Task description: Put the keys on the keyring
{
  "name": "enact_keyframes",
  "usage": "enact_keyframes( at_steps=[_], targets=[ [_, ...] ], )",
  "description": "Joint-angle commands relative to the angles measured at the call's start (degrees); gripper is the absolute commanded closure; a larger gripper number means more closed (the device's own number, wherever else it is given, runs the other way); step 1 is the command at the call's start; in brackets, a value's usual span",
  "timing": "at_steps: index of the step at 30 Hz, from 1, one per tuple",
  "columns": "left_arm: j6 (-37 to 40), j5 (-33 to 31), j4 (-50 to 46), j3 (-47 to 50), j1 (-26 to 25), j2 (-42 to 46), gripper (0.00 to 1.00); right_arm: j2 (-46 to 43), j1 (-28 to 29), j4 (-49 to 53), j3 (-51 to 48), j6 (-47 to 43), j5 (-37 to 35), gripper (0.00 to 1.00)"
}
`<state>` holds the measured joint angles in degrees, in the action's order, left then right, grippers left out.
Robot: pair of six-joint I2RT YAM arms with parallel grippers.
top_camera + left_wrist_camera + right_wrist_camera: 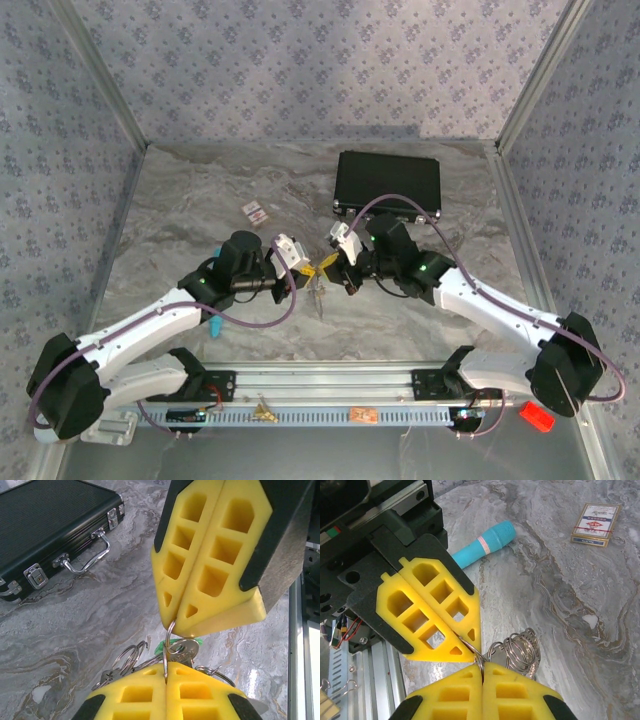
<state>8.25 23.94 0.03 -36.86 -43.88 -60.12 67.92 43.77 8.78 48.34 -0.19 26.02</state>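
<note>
Left wrist view puts the keyring point(169, 639) in the middle: a thin silvery ring standing on edge. The left tool point(166, 669) pinches it from below and the right tool point(175, 624) from above, their yellow tips almost meeting across it. Both tools are closed, each clamped on that ring, with no gap between the fingers of either.

A small key point(184, 649) with a trace of green at its head sits just right of the left tool's tips. The ring seems to pass through the hole in the key's head. A bunch of spare rings point(129, 657) hangs just left of those tips. In the right wrist view the same coil lies just right of the right tool's tips.

From the top external camera, the two tools meet tip to tip and the bundle dangles beneath them. I cannot tell whether it touches the worktop point(200, 220), which is grey and marbled.

A black case point(45, 525) lies shut on the worktop beyond the right tool, its handle turned towards the tools. A thick teal tube point(485, 541) lies behind the left tool, beside its arm. A small red-and-white card pack point(595, 524) lies well apart from both tools, on the left tool's side.
</note>
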Motion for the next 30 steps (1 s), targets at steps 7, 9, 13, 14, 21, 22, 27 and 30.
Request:
enact_keyframes(
  at_steps=[7, 9, 13, 14, 21, 22, 27, 30],
  targets=[
    [1.8, -1.2, 1.3, -2.6, -1.5, 1.0, 1.0, 2.4, 0.0, 1.4, 2.5, 4.5, -5.9, 1.0],
    [2.4, -2.3, 1.2, -2.5, -1.8, 0.9, 1.0, 2.7, -0.1, 1.9, 2.9, 5.1, -6.3, 1.0],
    [4.0, -4.5, 0.5, -2.7, -2.7, 0.9, 1.0, 3.3, -0.1, 3.2, 3.3, 7.1, -7.4, 1.0],
    [4.3, -4.8, 0.4, -2.6, -2.8, 0.8, 1.0, 3.3, -0.1, 3.6, 3.4, 7.4, -7.6, 1.0],
    [5.0, -6.4, 0.5, -2.4, -3.3, 1.0, 1.0, 3.7, -0.4, 4.8, 3.7, 8.9, -8.2, 1.0],
    [5.0, -6.5, 0.6, -2.4, -3.4, 1.1, 1.0, 3.8, -0.4, 5.0, 3.7, 8.9, -8.1, 1.0],
    [5.2, -7.1, 0.7, -2.3, -3.5, 1.0, 1.0, 3.3, -0.2, 4.1, 3.6, 8.1, -5.4, 1.0],
    [4.9, -7.2, 0.8, -2.3, -3.4, 0.9, 1.0, 0.8, 0.3, 1.8, 2.3, 4.7, -4.0, 1.0]
  ],
)
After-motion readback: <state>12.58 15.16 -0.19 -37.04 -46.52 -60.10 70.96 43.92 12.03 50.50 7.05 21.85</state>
